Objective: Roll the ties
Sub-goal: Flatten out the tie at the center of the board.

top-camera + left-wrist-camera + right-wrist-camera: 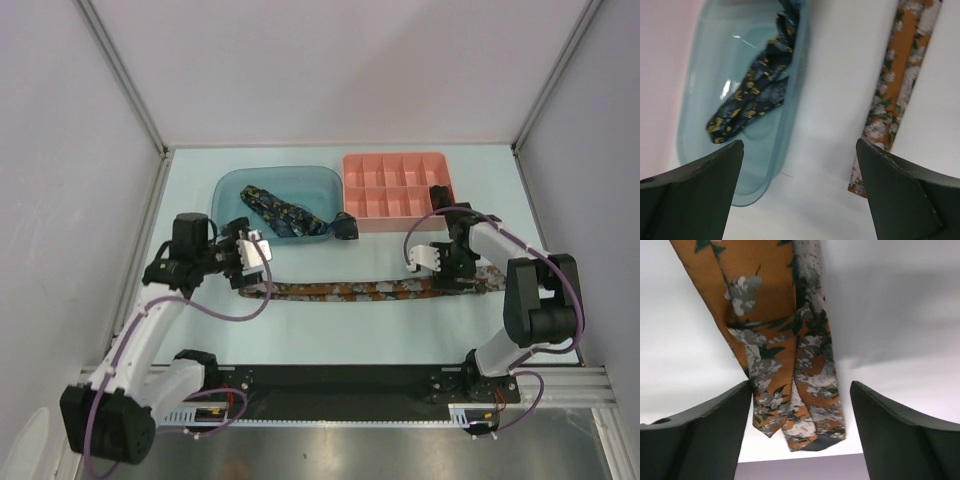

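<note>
Right gripper (800,385) open, poised astride the orange tie (765,300) at its doubled end; its length runs left toward the open left gripper (800,142).

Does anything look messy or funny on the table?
Yes. The navy yellow-speckled fabric tie lies crumpled in the clear teal plastic tray, not rolled. The long orange flowery tie lies stretched across the table, its right end folded double.

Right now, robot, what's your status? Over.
Left gripper open, right gripper open. Orange tie flat on table, unrolled, one end between right jaws. Navy tie bunched in blue tub. Nothing in the way.
</note>
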Controlling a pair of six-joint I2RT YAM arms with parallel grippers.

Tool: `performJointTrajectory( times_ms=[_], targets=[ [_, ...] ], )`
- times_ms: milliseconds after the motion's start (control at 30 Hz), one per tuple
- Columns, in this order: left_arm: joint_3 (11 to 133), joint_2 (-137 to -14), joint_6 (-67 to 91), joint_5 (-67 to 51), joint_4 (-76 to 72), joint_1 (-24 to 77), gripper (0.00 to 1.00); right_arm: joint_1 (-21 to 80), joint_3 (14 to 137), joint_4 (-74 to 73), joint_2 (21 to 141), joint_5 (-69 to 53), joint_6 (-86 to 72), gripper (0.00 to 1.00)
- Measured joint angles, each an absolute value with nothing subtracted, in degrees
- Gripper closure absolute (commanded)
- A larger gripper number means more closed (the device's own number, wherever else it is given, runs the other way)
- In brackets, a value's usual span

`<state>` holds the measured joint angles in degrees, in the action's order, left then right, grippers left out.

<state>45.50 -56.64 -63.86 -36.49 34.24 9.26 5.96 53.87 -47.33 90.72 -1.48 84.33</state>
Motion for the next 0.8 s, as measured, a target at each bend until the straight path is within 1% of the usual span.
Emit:
performJointTrajectory(
  times_ms=[33, 133, 233, 267, 333, 433, 533, 633, 733, 800],
  targets=[
    [43.4, -53.5, -61.7, -36.4, 30.5, 9.2, 0.01, 5.6, 54.8, -48.1, 91.4, -1.5, 85.0, 0.28],
    [38.3, -47.6, -56.5, -34.8, 22.8, 9.2, 0.01, 4.7, 57.1, -49.6, 92.8, -1.8, 86.9, 0.34],
    [36.7, -47.0, -54.0, -34.1, 20.4, 9.2, 0.01, 4.2, 58.1, -50.4, 93.7, -1.9, 88.2, 0.37],
    [37.0, -48.0, -53.9, -34.0, 20.7, 9.2, 0.01, 4.1, 58.3, -50.7, 94.1, -1.9, 88.6, 0.37],
    [38.7, -51.2, -54.6, -33.9, 23.9, 9.2, 0.07, 4.1, 58.4, -51.1, 94.7, -2.0, 88.8, 0.36],
    [44.3, -59.5, -61.0, -34.8, 33.9, 8.5, 0.12, 4.1, 58.4, -51.8, 95.0, -2.0, 89.0, 0.30],
    [46.3, -65.1, -68.1, -34.7, 41.2, 8.1, 0.13, 4.2, 58.4, -52.8, 94.9, -2.1, 89.1, 0.24],
    [46.1, -68.8, -73.4, -33.5, 46.7, 7.8, 0.14, 4.4, 58.9, -54.5, 93.7, -3.3, 88.0, 0.22],
    [45.7, -71.5, -77.5, -32.5, 49.7, 7.0, 0.16, 4.9, 62.0, -57.6, 91.8, -5.5, 84.8, 0.22],
    [45.5, -73.1, -79.2, -31.8, 50.3, 6.6, 0.21, 5.6, 65.6, -59.0, 90.1, -8.0, 81.3, 0.23]
  ],
)
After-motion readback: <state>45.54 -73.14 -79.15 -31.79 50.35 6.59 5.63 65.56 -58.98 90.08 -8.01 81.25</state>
